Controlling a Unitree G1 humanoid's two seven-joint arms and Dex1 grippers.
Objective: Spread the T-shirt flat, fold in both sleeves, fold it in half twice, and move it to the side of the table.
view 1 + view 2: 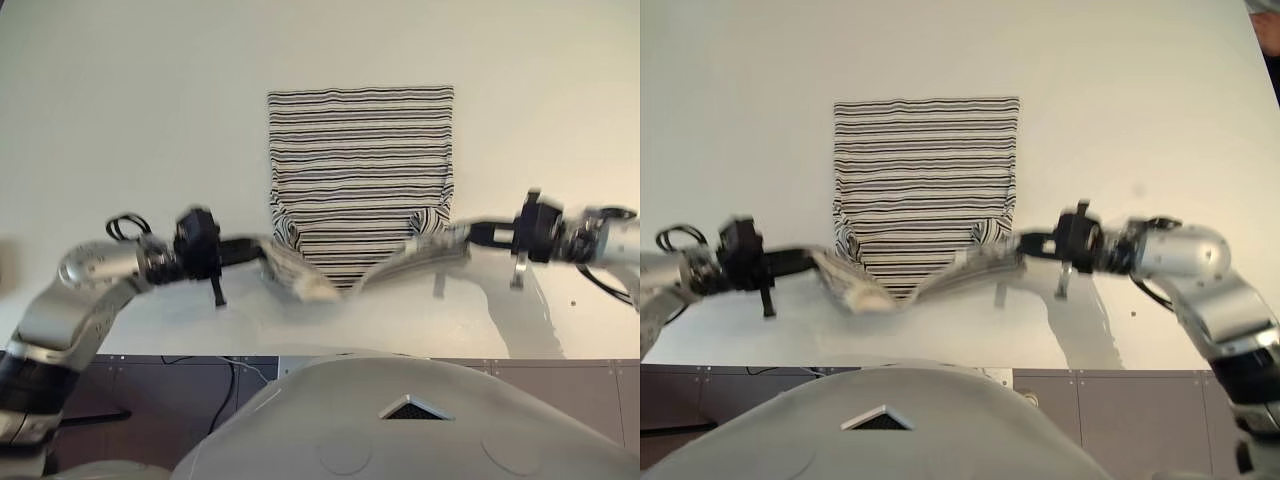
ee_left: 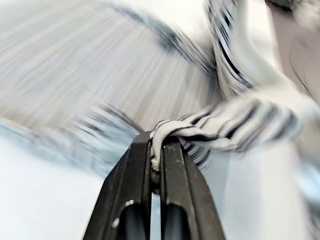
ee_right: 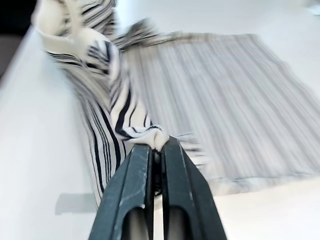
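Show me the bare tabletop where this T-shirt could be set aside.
Bare table lies left of the T-shirt, right of it, and beyond its far edge. Crowded: the near edge, where the left tool and right tool hold lifted corners.

This looks like a robotics lab or test room, not a home. The work area is one broad, plain white surface (image 1: 120, 120) with no household furnishing or decoration around it. Below its near edge run dark, flat, bolted panels (image 1: 560, 385), like those on a purpose-built rig. Loose black cables (image 1: 232, 388) hang in front of them, as on a technical setup.
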